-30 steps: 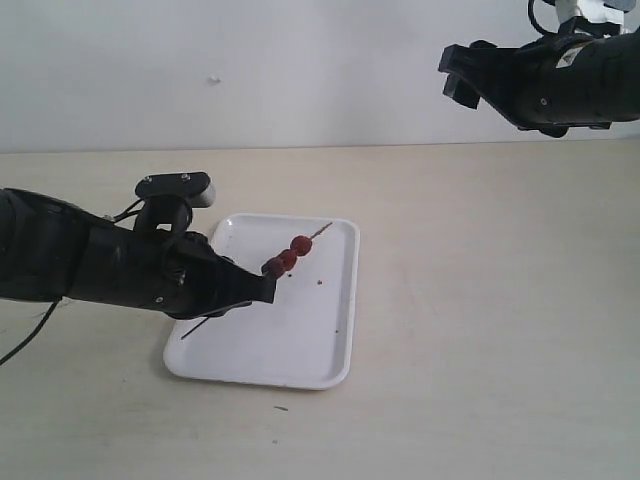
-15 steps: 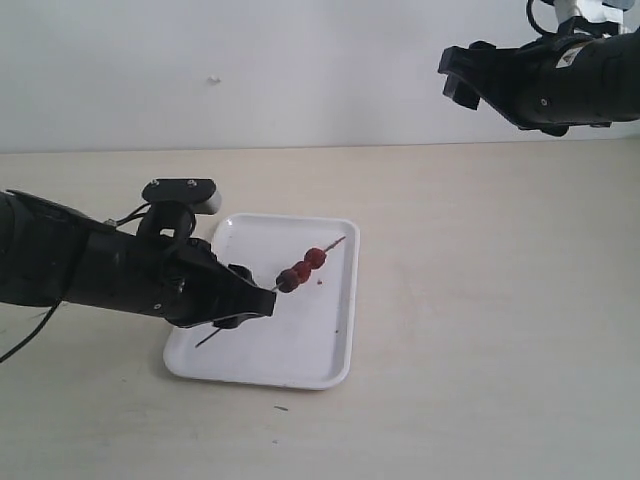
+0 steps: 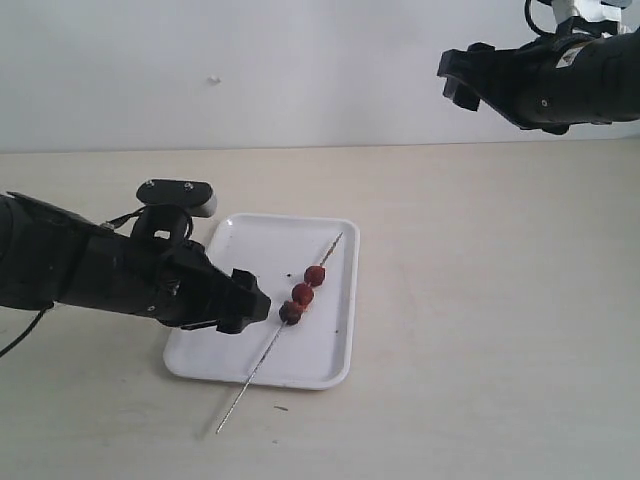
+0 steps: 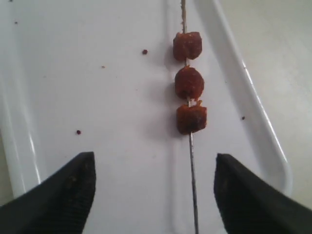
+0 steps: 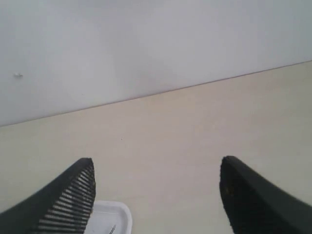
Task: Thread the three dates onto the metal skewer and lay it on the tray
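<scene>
Three red-brown dates (image 3: pixel 303 293) (image 4: pixel 188 83) sit in a row on the thin metal skewer (image 3: pixel 262 355) (image 4: pixel 192 180). The skewer lies slanted across the white tray (image 3: pixel 330 360) (image 4: pixel 58 97), its lower end sticking out past the tray's front rim onto the table. My left gripper (image 3: pixel 250 300) (image 4: pixel 153 185) is open just left of the dates, with the skewer passing untouched between its fingers. My right gripper (image 3: pixel 458 78) (image 5: pixel 156 195) hangs open high at the upper right, holding nothing.
Dark crumbs (image 4: pixel 145 51) speckle the tray. A small dark mark (image 3: pixel 281 407) lies on the beige table near the tray's front edge. A white wall stands behind the table.
The left gripper has opened and let go of the skewer, which dropped onto the tray with its end over the front rim. The left arm drew back slightly. The right arm stayed still.
</scene>
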You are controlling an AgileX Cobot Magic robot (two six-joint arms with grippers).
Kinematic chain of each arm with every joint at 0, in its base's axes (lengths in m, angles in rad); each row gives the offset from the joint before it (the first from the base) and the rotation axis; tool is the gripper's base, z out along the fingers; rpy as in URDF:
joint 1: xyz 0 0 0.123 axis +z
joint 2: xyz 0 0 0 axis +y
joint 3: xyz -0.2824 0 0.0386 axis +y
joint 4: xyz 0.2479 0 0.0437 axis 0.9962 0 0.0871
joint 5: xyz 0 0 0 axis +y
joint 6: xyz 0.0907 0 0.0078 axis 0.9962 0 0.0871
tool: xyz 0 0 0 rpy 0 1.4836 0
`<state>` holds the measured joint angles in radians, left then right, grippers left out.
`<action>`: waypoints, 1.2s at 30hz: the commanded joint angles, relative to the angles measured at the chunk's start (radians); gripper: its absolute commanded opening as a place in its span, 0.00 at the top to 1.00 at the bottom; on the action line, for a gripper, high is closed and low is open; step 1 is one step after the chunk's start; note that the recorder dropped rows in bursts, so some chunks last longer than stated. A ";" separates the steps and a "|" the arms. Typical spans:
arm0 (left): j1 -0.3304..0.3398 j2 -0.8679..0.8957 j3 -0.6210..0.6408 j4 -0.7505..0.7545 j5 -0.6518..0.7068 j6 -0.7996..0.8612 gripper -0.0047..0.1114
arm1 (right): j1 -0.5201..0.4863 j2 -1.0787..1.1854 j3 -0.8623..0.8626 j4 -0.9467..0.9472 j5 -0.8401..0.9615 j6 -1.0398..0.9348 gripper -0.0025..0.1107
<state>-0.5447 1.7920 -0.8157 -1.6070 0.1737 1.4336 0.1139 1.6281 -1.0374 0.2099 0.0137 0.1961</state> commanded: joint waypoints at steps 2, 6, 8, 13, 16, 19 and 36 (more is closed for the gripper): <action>0.000 -0.119 0.001 -0.016 -0.031 -0.002 0.65 | 0.003 -0.012 0.003 -0.012 0.020 -0.036 0.45; 0.000 -0.275 0.001 -0.002 -0.048 0.009 0.96 | 0.003 -0.069 0.003 -0.012 0.092 -0.110 0.92; 0.000 -0.371 0.012 -0.002 -0.069 0.009 0.96 | 0.013 -0.126 0.003 -0.012 0.126 -0.166 0.98; 0.000 -0.750 0.173 0.007 -0.203 0.009 0.96 | 0.126 -0.390 0.169 -0.011 0.058 -0.305 0.98; 0.000 -0.965 0.276 0.010 -0.264 0.009 0.96 | 0.199 -0.528 0.361 -0.013 -0.113 -0.333 0.98; 0.000 -1.109 0.339 0.037 -0.280 0.009 0.96 | 0.254 -0.635 0.494 -0.015 -0.237 -0.333 0.98; 0.000 -1.534 0.664 -0.044 -0.266 -0.024 0.96 | 0.323 -1.553 0.961 -0.052 -0.183 -0.341 0.98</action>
<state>-0.5447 0.2690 -0.1796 -1.6199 -0.0970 1.4239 0.4324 0.1778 -0.0908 0.1531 -0.2681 -0.1390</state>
